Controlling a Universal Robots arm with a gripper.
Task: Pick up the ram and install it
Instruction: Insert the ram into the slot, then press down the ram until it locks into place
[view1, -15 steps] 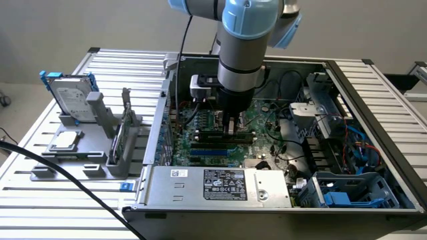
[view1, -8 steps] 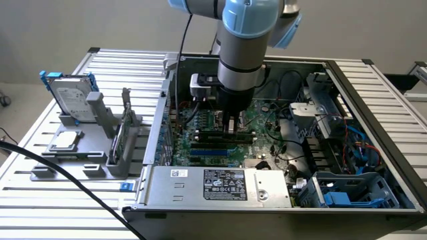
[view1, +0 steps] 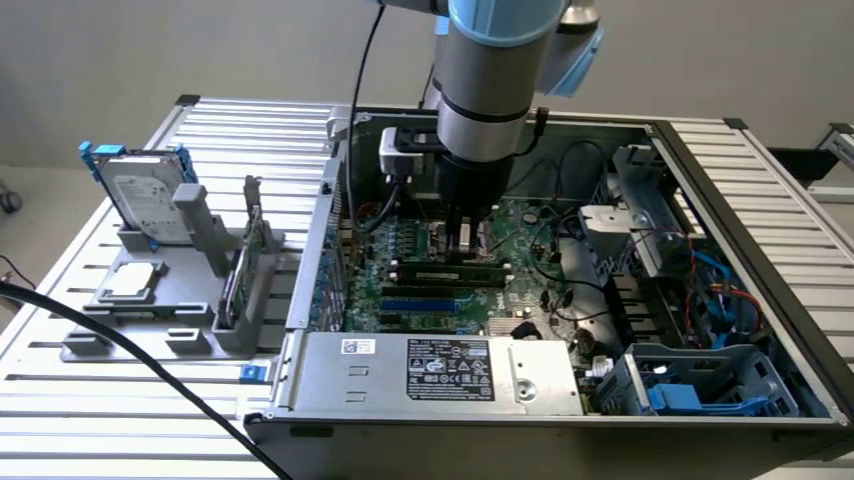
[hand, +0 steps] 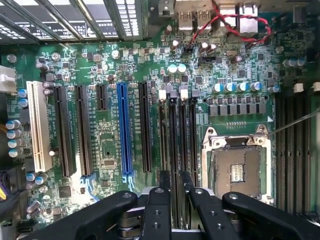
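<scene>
The ram (view1: 454, 268) stands on edge in a black motherboard slot inside the open computer case, a long dark-and-green stick directly under my gripper (view1: 462, 244). In the wrist view its thin top edge (hand: 175, 145) runs along one of several parallel black slots, beside the processor socket (hand: 237, 167). My gripper (hand: 175, 180) straddles that slot. Its two black fingertips (hand: 165, 179) stand a little apart on either side of the stick, with a narrow gap showing on each side. The gripper is open and holds nothing.
A grey fixture (view1: 160, 320) on the slatted table at the exterior view's left carries a silver hard drive with blue rails (view1: 140, 195), a small square processor chip (view1: 130, 282) and a thin green board on edge (view1: 238, 285). The power supply (view1: 434, 372), cables and drive cage (view1: 694, 385) crowd the case.
</scene>
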